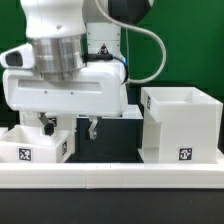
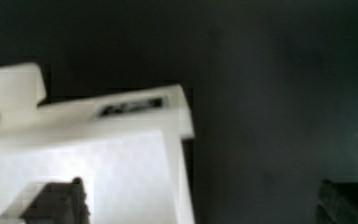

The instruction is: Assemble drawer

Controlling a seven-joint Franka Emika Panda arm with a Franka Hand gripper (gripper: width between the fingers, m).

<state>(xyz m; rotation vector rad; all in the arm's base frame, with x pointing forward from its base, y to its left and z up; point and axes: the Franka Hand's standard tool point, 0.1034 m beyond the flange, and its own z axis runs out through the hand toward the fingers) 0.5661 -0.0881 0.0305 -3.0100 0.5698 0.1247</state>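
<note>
the claw (image 1: 68, 128) is spread wide and holds nothing. it hangs low, close above the table (image 2: 265, 100). the tray (image 1: 30, 148) sits at the exterior view's left, just behind the rail (image 1: 110, 178), and the housing (image 1: 180, 125) stands well apart at the exterior view's right, with what looks like its open side up.

what matters here is the offset. the tray is not centred under the claw; it lies toward the exterior view's left of it. one of the fingers (image 1: 46, 124) is over the tray and the other is over bare table on the side toward the housing. the tray's near side wall therefore falls between the two. the wrist view agrees: one finger shows against the white tray, the other against the dark table, and the knob (image 2: 12, 88) sits at the tray's far end, away from the fingers.

the tray's long axis appears to run from the fingers out toward the knob, roughly across the line the claw closes on. i judge that a straight drop and squeeze would pinch that one wall, not the whole tray. whether the finger over the tray touches it, i cannot tell.
</note>
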